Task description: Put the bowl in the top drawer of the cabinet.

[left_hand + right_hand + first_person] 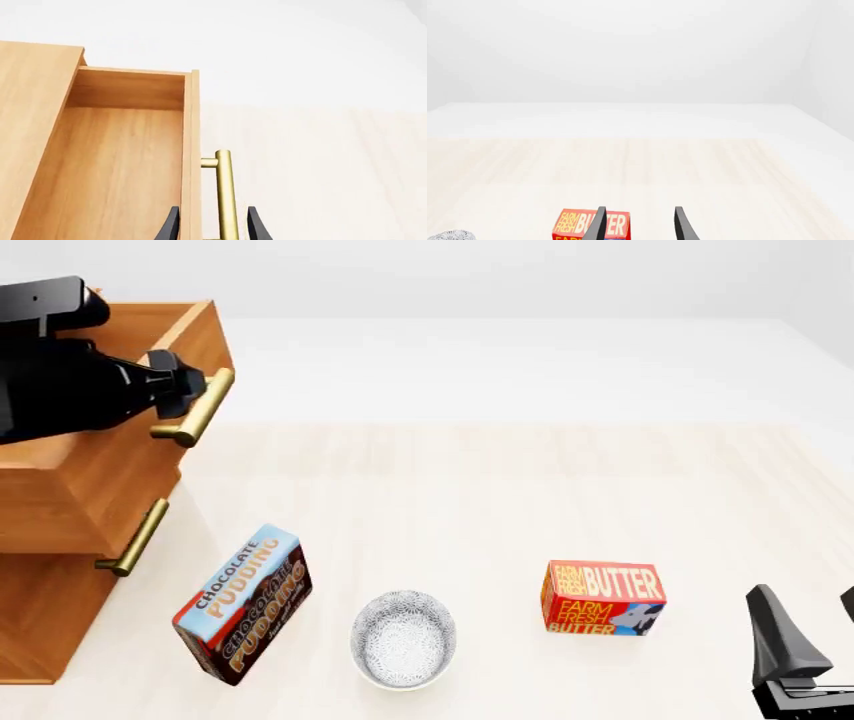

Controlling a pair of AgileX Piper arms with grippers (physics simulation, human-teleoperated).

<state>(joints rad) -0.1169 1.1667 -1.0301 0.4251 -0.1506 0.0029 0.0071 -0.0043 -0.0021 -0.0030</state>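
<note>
The bowl (pixel 404 638), white with a fine grey pattern, sits upright on the table near the front edge; its rim also shows in the right wrist view (pixel 450 235). The cabinet (pixel 40 610) stands at the left. Its top drawer (pixel 80 485) is pulled out, and the inside (pixel 120 170) is bare wood. My left gripper (pixel 213 227) is open, its fingers either side of the brass handle (pixel 225 190) and the drawer's front panel; it is also in the front view (pixel 180 390). My right gripper (pixel 801 640) hangs open at the front right, apart from the bowl.
A chocolate pudding box (pixel 244 604) stands tilted left of the bowl, close to the cabinet. A red butter box (pixel 603 598) lies right of the bowl, between it and my right gripper (pixel 640 227). The lower drawer's handle (pixel 134 538) sits under the pulled-out drawer.
</note>
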